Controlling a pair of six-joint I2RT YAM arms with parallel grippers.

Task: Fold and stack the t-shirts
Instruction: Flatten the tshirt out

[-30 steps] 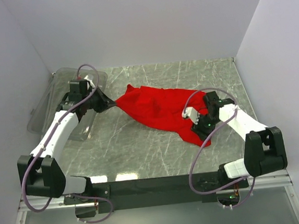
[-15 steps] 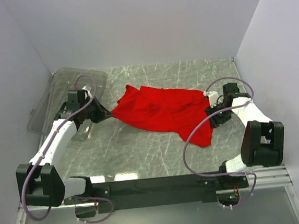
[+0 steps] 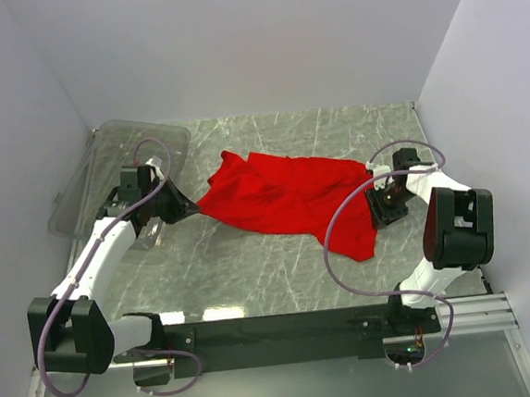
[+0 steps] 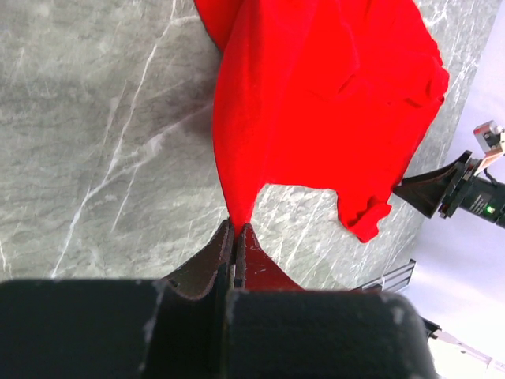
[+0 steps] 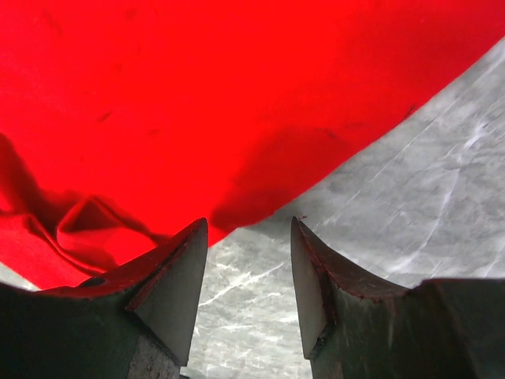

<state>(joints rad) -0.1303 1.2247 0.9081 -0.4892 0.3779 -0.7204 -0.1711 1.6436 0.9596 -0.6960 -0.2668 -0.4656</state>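
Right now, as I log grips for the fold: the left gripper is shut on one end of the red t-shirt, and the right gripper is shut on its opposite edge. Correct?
Not quite. The right gripper is open, nothing between its jaws, beside the edge of the red t-shirt; the right wrist view shows it. The left gripper is shut on one end.

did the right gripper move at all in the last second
Yes. The right gripper has pulled back rightward off the bright red fabric t-shirt, toward the right edge of the grey marble table.
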